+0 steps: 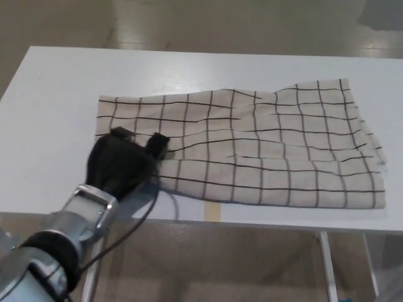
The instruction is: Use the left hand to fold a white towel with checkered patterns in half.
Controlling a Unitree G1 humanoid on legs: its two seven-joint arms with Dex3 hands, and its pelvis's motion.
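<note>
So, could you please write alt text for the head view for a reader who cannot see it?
The robot's black left hand rests on the near left corner of a white cloth towel with a black checkered grid, which lies spread and slightly rumpled on a white table. Its fingers curl onto the fabric.

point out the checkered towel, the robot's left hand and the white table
checkered towel [264,151], head view, on the middle of the cloth.
left hand [121,165], head view, on the back of the black hand at the towel's near left corner.
white table [56,100], head view, on the bare top left of the towel.
</note>
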